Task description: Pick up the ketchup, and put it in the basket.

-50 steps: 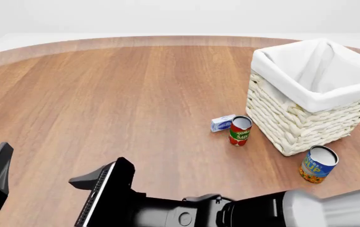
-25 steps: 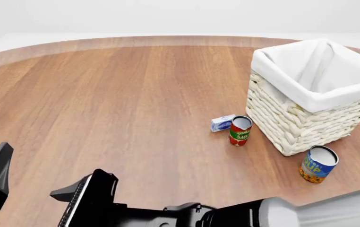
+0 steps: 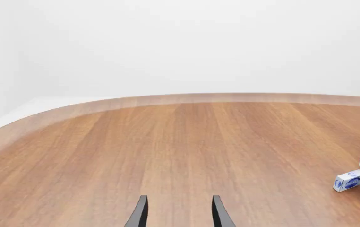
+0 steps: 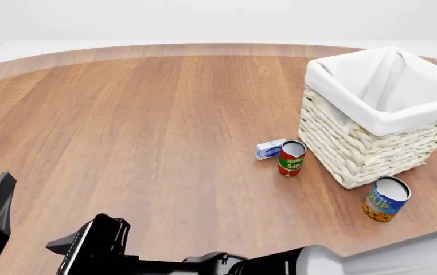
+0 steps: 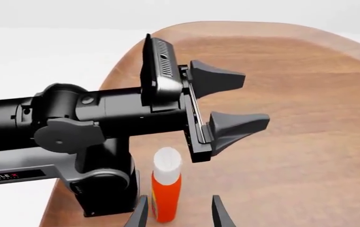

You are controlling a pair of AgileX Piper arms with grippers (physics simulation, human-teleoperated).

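The red-orange plastic squeeze bottle of ketchup with its white cap (image 5: 166,189) is standing upright on the brown wooden table (image 4: 165,114), close by the base of the left arm, and it is showing only in the right wrist view; the front view is not catching it at all. The right gripper (image 5: 176,212) is pointing at it with its two dark fingertips spread apart, the bottle sitting just ahead of the gap and a little toward one finger, not yet between them and not touched. No writing on the bottle is showing from this side.

The left gripper (image 5: 227,104) is hanging in the air above the table with its black fingers apart and nothing between them; its arm is carrying a white marking that reads "AGILE X".

By my judgement the task is at its very start: the bottle is not yet gripped, and the lift, the carry across the table and the drop are all still to come.

The large square cream wicker basket with the white cloth liner (image 4: 371,146) is waiting well apart on the far right, nothing visible inside it. Just beside it a small red-green can (image 4: 291,158) is reading partly "SAUCE", a small white-blue box (image 4: 270,149) is lying next to that, and a blue-yellow can (image 4: 386,199) is standing nearer the table edge.
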